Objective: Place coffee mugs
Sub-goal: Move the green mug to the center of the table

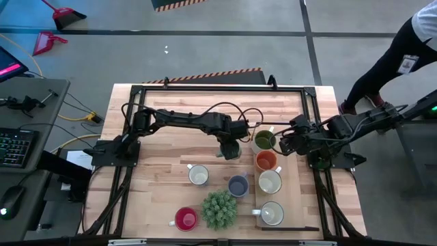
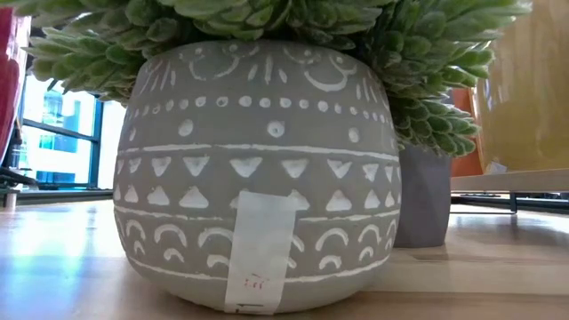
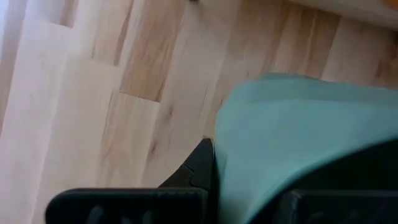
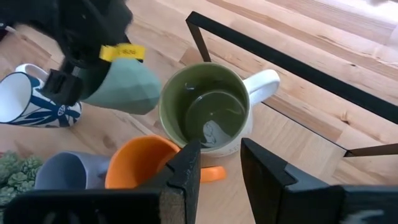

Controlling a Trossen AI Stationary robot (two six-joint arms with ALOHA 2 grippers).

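Note:
My left gripper is over the middle of the table, shut on a pale green coffee mug. An olive green mug with a white handle stands just to its right, and an orange mug stands in front of that one. Two white mugs, a blue-grey mug, another white mug and a red mug stand nearer the front edge. My right gripper is open and holds nothing; it hovers to the right of the olive and orange mugs. My left gripper holds the pale green mug by its upper end, coming from above and slanting down. One dark finger lies against the mug's outer wall; the gripper body hides the other. The mug hangs tilted below the fingers. Whether it touches the table cannot be told.
A spiky green plant in a grey patterned pot stands at the front, between the red mug and a white one. A black frame rail runs behind the olive mug. A person stands beyond the table's far right corner.

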